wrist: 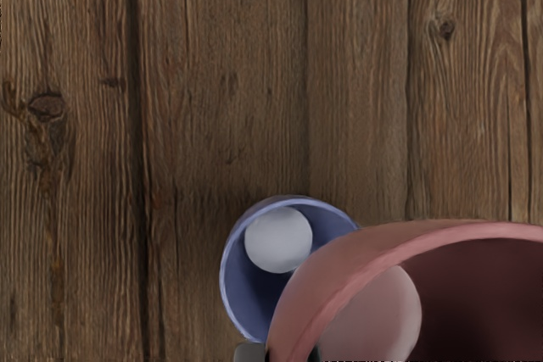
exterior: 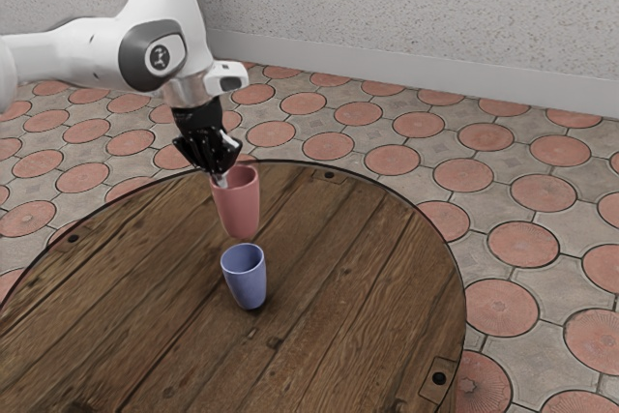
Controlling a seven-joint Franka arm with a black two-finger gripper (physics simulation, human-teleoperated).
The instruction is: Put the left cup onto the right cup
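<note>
A pink cup hangs in the air above the round wooden table, with my black gripper shut on its rim. Just below it a blue-purple cup stands upright on the table, its mouth open upward. The pink cup's base sits a little above and slightly behind the blue cup's rim in the exterior view. From the wrist view, the pink cup looms large under my hand and overlaps part of the blue cup, whose pale bottom shows inside.
The table's curved edge runs close on the exterior view's right, with a tiled floor beyond. Bare wooden planks surround the cups.
</note>
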